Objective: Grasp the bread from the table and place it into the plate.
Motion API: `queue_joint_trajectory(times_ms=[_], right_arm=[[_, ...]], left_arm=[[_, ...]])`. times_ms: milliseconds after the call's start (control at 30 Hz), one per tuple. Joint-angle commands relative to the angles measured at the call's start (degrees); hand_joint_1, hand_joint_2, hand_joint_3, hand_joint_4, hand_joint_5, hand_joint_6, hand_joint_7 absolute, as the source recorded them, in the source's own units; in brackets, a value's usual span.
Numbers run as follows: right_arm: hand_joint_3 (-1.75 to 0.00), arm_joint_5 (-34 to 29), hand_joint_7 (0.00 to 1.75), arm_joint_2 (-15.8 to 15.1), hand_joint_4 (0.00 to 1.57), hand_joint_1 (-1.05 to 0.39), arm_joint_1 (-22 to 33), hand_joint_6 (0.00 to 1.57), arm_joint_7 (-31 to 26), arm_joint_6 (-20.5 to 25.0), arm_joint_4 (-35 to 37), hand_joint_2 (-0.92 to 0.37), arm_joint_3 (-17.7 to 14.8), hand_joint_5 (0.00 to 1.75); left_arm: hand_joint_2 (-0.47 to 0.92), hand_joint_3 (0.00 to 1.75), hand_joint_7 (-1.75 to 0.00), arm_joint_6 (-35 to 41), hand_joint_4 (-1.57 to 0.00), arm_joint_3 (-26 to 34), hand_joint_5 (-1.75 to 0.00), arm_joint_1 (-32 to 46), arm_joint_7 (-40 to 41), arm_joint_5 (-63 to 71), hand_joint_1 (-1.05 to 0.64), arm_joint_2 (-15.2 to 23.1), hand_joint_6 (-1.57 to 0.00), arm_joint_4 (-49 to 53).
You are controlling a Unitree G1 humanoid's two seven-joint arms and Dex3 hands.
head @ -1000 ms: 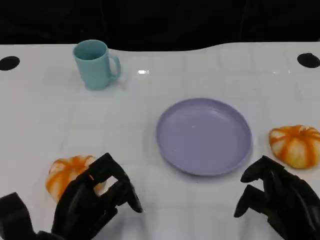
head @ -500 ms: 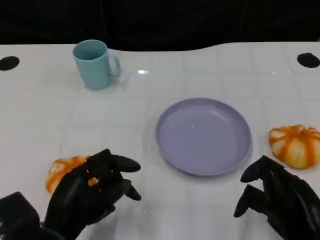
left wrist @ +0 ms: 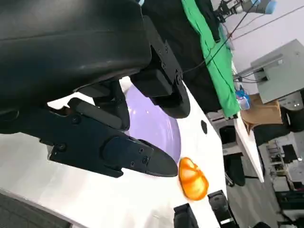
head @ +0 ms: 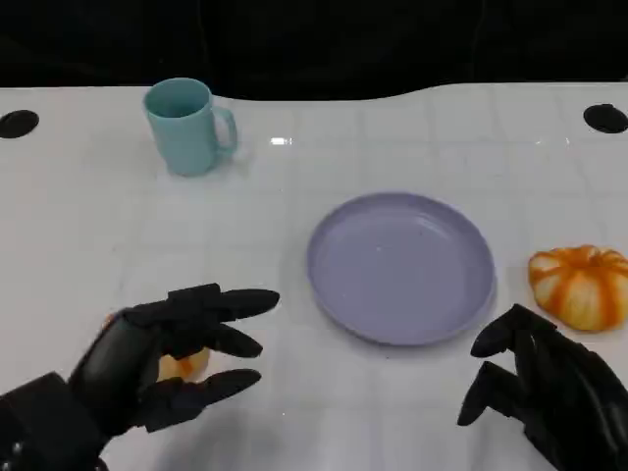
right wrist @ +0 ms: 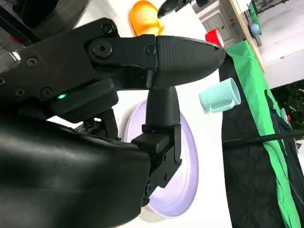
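- Bread: two orange, pumpkin-shaped pieces lie on the white counter (head: 88, 226). One piece of bread (head: 184, 365) sits at the near left, mostly hidden behind the left hand (head: 157, 358); just a small orange patch shows between the fingers.
- The second bread (head: 581, 285) lies at the right, just beside the plate (head: 400, 267) and apart from it, its right edge reaching the picture's border.
- The left hand hovers over the near-left bread with fingers spread and reaching toward the plate; whether any finger touches the bread cannot be told, and nothing is seen clasped in it.
- The right hand (head: 540, 388) sits low at the near right, fingers curled partway and apart, holding nothing; its lower part is cut off.
- The purple plate lies bare at the middle of the counter.
- A teal mug (head: 186, 126) stands upright at the far left, handle toward the right.
- Left wrist view: black fingers (left wrist: 114, 152) cover most of the plate (left wrist: 156, 128); the right-side bread (left wrist: 192, 178) shows beyond.
- Right wrist view: the plate (right wrist: 187, 166) is half hidden by that hand's fingers (right wrist: 180, 52); the mug (right wrist: 219, 95) and the other bread (right wrist: 145, 16) show past them.
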Motion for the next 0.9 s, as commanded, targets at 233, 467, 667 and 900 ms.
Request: queue_joint_trajectory(times_ms=[233,467,667,900], right_arm=[[-0.52,0.34,1.73,-0.26,0.6,-0.5,0.52,0.4,-0.35,0.69,-1.17,-0.92,-0.22,1.75],[-0.52,0.0,1.73,-0.37,0.6,-0.51,0.52,0.4,-0.05,-0.1,-0.91,-0.92,-0.12,1.75],[-0.5,0.35,1.72,-0.22,0.6,-0.51,0.54,0.4,-0.45,0.68,-1.22,-0.92,-0.31,1.75],[-0.52,0.42,1.73,-0.32,0.6,-0.5,0.51,0.4,0.08,0.11,-0.86,-0.92,-0.35,1.75]], left_arm=[[0.92,0.06,0.0,-3.84,-0.2,-0.53,-0.51,0.75,7.01,24.85,-0.59,12.18,-0.42,-8.77],[0.92,0.01,0.0,0.89,-0.09,-0.39,-0.3,1.59,6.9,35.56,-0.55,15.85,-0.32,-15.9],[0.9,0.0,0.0,5.8,-0.03,-1.9,-0.23,1.86,5.43,43.88,-0.55,18.23,-0.27,-20.17],[0.82,0.0,0.0,11.63,0.0,-5.55,-0.12,0.99,3.11,58.1,-0.52,19.63,-0.2,-22.51]])
